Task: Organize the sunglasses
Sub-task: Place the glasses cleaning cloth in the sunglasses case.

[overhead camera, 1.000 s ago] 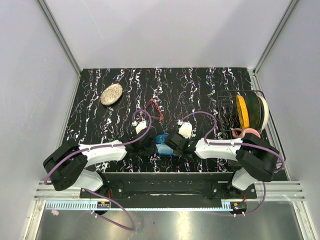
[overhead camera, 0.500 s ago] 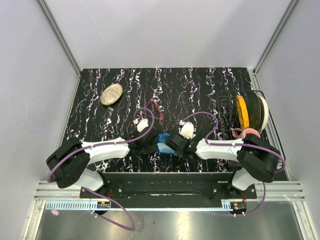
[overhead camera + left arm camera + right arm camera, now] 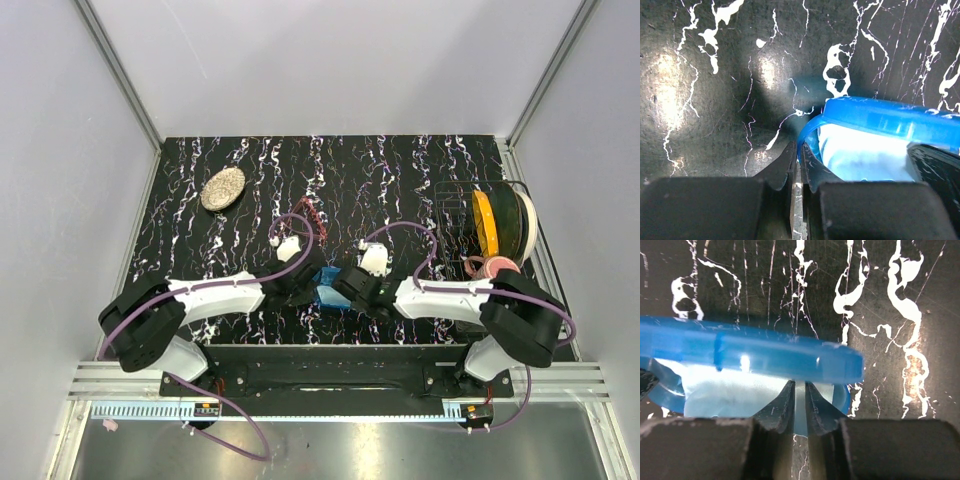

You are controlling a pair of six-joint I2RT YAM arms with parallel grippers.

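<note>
blue case [image 3: 325, 287] stands open at the table's near edge, lid raised, a pale blue cloth [image 3: 860, 155] lying in its lower shell, with both arms on it. the left gripper [image 3: 797, 152] is pinched almost shut on the shell's left rim. the right gripper [image 3: 799, 387] sits at the opposite rim with its jaws a thin slit apart, and whether they are biting cannot be told. the sunglasses [image 3: 312, 213], a thin red frame, lie on the bare table just beyond the left arm's wrist, not yet in the case. the step in hand looks to be steadying the opened case. the next move likely calls for one arm to let go, reach back and lift the slight frame cleanly.
</note>
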